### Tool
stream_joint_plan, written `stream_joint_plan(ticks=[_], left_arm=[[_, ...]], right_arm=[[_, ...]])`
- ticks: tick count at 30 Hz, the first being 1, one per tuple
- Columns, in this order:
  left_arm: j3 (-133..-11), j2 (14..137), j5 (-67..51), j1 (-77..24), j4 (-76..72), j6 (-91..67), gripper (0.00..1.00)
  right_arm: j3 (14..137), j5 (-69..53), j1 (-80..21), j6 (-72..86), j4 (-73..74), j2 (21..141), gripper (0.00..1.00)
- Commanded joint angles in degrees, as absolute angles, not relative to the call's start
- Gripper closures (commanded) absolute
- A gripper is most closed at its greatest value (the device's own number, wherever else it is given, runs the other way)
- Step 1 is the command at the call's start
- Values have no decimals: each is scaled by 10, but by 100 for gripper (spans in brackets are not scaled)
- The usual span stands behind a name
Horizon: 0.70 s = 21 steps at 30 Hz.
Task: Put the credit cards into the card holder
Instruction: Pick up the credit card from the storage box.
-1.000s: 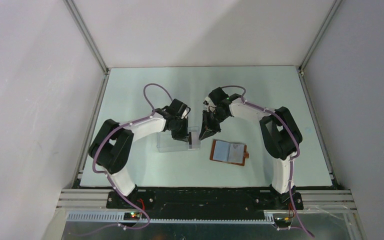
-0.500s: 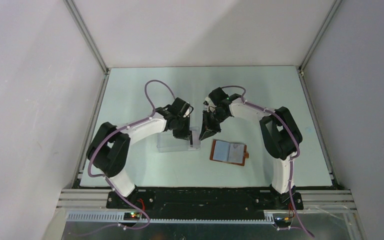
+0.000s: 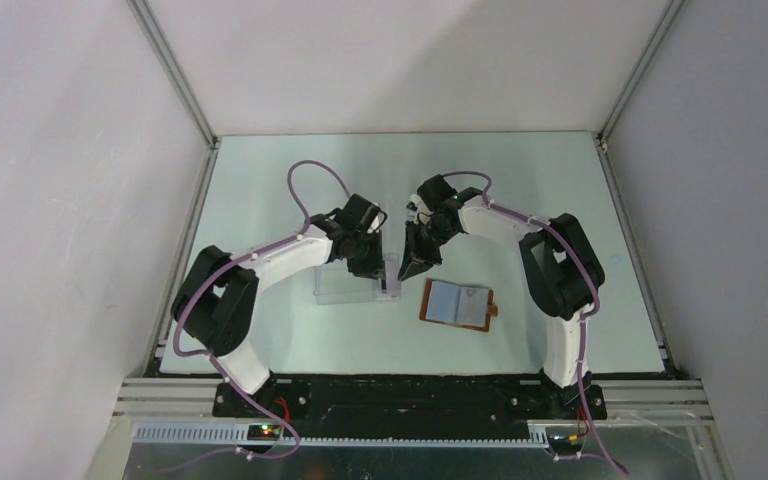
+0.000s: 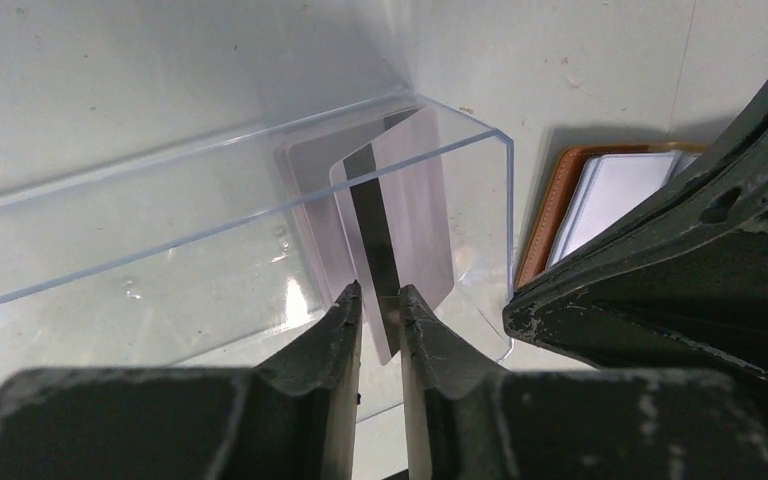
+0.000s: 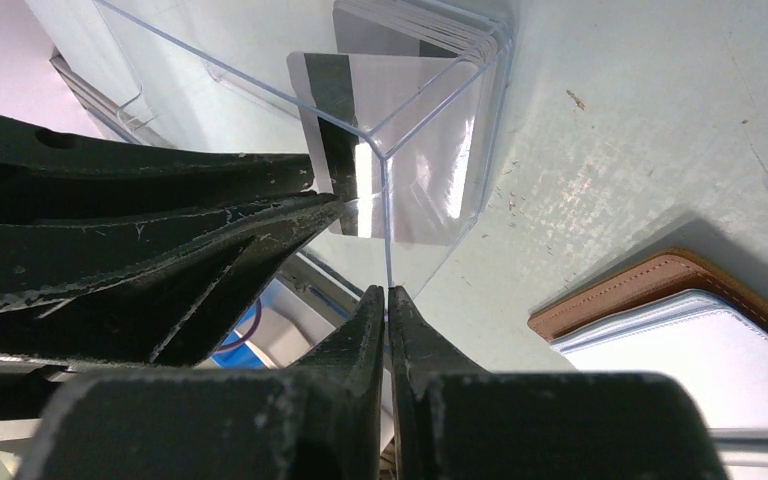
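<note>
My L pincer (image 4: 380, 300) is slightly open at a striped credit card (image 4: 405, 215) inside the clear box (image 4: 160, 170), R pincer (image 5: 388, 300) clamps the box's corner wall, card holder (image 3: 458, 303) lies open just beside it.

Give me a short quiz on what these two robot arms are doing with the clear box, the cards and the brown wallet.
1. Fill in: the tan-brown leather folding wallet lies ___ on the pale table.
2. True or false: the left gripper pinches a thin pale plastic card with a dark stripe.
3. What does the right gripper clamp? A the wall of the clear plastic tray; B the wallet; C a card.
Key: 1 open; 2 false; 3 A.
</note>
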<state>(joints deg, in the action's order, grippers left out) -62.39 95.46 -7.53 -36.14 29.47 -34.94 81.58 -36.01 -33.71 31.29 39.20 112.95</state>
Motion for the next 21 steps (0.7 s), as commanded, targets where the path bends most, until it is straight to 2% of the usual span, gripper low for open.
stream_joint_plan(ticks=[1, 21], left_arm=[[-638, 932, -113, -368, 263, -379, 77], [-615, 943, -117, -368, 251, -387, 82]], right_arm=[[826, -367, -347, 311, 387, 1132, 93], [826, -367, -347, 310, 387, 1133, 93]])
